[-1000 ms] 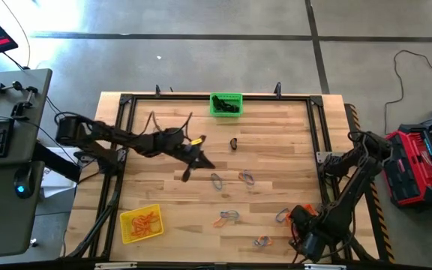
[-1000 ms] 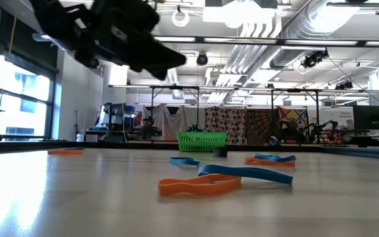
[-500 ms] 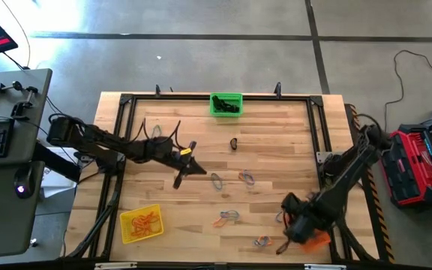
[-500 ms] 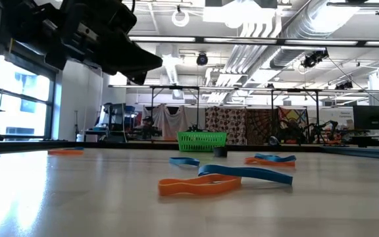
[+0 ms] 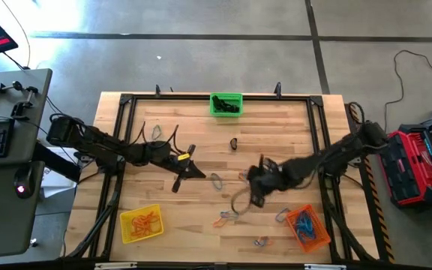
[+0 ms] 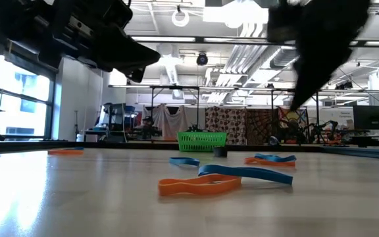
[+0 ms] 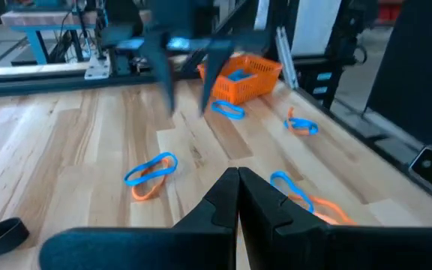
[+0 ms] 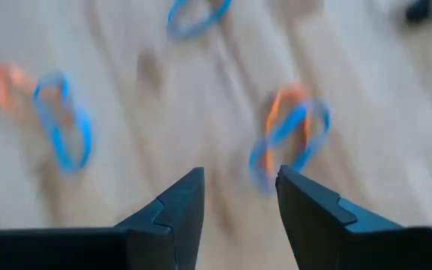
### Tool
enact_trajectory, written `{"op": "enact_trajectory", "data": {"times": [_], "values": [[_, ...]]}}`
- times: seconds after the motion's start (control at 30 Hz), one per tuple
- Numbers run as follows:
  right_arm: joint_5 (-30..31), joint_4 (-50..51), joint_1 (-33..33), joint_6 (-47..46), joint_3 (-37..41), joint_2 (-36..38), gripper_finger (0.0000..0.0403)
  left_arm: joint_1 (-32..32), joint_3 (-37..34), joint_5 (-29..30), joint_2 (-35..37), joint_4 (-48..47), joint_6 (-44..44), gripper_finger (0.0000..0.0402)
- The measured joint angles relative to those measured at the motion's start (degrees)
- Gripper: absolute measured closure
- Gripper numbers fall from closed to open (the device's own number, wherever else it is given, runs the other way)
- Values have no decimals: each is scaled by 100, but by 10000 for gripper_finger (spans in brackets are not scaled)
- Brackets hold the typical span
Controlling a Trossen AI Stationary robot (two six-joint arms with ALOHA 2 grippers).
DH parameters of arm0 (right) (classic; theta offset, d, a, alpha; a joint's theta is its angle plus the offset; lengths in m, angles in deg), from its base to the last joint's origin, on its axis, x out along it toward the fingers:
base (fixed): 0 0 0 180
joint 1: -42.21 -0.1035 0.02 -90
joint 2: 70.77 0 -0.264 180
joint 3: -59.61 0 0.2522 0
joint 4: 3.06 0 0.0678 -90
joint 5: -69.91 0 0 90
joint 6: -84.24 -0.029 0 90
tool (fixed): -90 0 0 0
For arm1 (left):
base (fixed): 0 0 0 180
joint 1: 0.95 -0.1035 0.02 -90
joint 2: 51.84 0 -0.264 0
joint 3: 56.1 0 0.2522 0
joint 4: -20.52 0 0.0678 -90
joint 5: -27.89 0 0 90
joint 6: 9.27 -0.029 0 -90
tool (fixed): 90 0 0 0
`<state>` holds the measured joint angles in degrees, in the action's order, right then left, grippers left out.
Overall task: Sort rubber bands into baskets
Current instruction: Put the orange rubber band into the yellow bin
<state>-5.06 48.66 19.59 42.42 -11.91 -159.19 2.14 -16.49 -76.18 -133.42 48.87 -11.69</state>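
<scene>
The sorting is sitting partway done, judging by how things are lying. Three baskets are standing on the table (image 5: 163,187): the green basket (image 5: 226,104) at the far edge is holding dark bands, the yellow basket (image 5: 140,223) at the near left corner is holding orange bands, and the orange basket (image 5: 307,228) at the near right is holding blue ones. Loose bands are lying outside all three, in the middle and near part of the table: a black band (image 5: 233,143) not far from the green basket, a blue-grey loop (image 5: 217,180) and a mixed pair (image 5: 246,177) at the centre, an orange and blue pair (image 5: 226,217) nearer the front, another band (image 5: 281,216) just beside the orange basket, and one more pair (image 5: 262,241) at the front edge. The right tool (image 5: 256,184) is reaching in from the right over the middle of the table, its fingers (image 8: 178,206) standing apart with nothing between them, pointing down at an orange and blue pair (image 8: 287,135) lying on the wood. The left tool (image 5: 177,182) is hanging over the left centre of the table, its fingers (image 7: 220,202) pressed together and empty. So each basket is already carrying some of its colour, while about half a dozen loose bands or pairs are waiting, several overlapping in mixed colours and likely needing separate picks.
</scene>
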Motion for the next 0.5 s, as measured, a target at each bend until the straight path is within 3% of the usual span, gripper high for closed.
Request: {"op": "enact_trajectory", "data": {"times": [0.2, 0.5], "values": [[-33, -1643, 863, 1300, 576, -46, 247, 85, -717, 244, -4, 1398, 354, 401], [-581, -1280, 1466, 1990, -52, -843, 247, 88, -1210, 628, -4, 1844, 829, 401]]}}
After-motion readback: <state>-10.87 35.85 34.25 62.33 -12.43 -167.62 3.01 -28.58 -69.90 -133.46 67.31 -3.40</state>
